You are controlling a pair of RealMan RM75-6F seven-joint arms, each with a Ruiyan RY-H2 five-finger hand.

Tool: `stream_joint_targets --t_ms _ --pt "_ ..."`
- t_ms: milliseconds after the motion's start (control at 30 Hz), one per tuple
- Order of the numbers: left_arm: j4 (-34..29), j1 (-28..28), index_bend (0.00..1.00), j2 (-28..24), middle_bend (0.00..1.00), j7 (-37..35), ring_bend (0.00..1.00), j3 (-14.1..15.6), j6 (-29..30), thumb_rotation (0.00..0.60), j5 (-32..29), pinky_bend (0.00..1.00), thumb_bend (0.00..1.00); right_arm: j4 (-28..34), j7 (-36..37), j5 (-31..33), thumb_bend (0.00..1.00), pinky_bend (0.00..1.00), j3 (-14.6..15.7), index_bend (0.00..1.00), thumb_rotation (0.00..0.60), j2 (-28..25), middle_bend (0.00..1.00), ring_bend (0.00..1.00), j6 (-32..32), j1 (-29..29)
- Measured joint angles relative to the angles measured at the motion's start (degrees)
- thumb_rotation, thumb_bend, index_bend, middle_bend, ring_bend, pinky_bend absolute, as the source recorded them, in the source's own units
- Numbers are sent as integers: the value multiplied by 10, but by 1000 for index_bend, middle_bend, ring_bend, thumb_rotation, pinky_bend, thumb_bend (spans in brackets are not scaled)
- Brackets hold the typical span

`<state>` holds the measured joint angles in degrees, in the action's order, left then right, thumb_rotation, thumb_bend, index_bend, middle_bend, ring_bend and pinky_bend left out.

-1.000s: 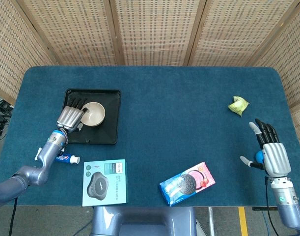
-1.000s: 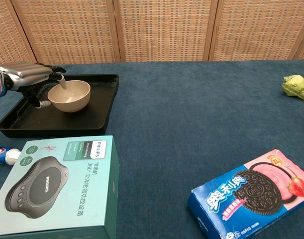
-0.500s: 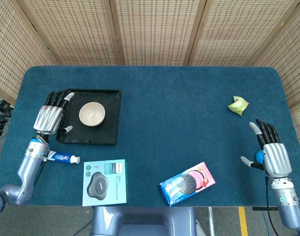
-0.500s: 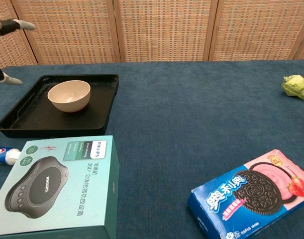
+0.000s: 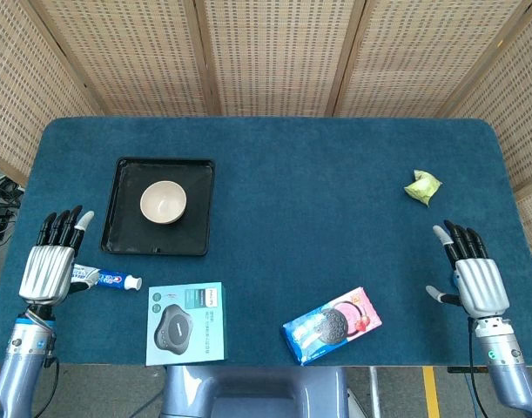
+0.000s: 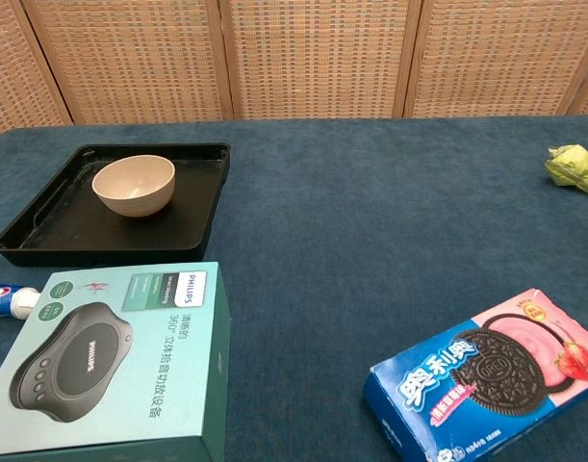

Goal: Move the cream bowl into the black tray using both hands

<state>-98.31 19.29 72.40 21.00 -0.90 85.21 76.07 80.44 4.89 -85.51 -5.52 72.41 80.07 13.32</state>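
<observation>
The cream bowl point(image 5: 163, 201) point(image 6: 134, 185) stands upright inside the black tray point(image 5: 197, 239) point(image 6: 192, 229), toward its far half. My left hand point(image 5: 48, 266) hovers near the table's front left corner, well clear of the tray, fingers spread and holding nothing. My right hand point(image 5: 473, 275) is at the front right edge, also spread and empty. Neither hand shows in the chest view.
A toothpaste tube point(image 5: 111, 279) lies just right of my left hand. A teal Philips box point(image 5: 185, 321) and an Oreo packet point(image 5: 333, 324) sit along the front. A crumpled green wrapper point(image 5: 422, 186) lies at the right. A wicker screen stands behind.
My left hand let go of the bowl, left the tray and pulled back to the front left corner. My right hand barely moved. The bowl stayed in the tray.
</observation>
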Motion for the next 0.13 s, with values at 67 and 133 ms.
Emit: stream_joint_targets --t_ms 67,133 --pt "1 -7 0 -2 0 0 0 4 2 600 9 0 60 7 -10 2 226 0 0 0 600 -1 0 0 -2 0" --pt "2 -12 0 -6 0 2 0 6 7 600 18 0 60 9 -18 2 226 0 1 0 600 -1 0 0 -2 0"
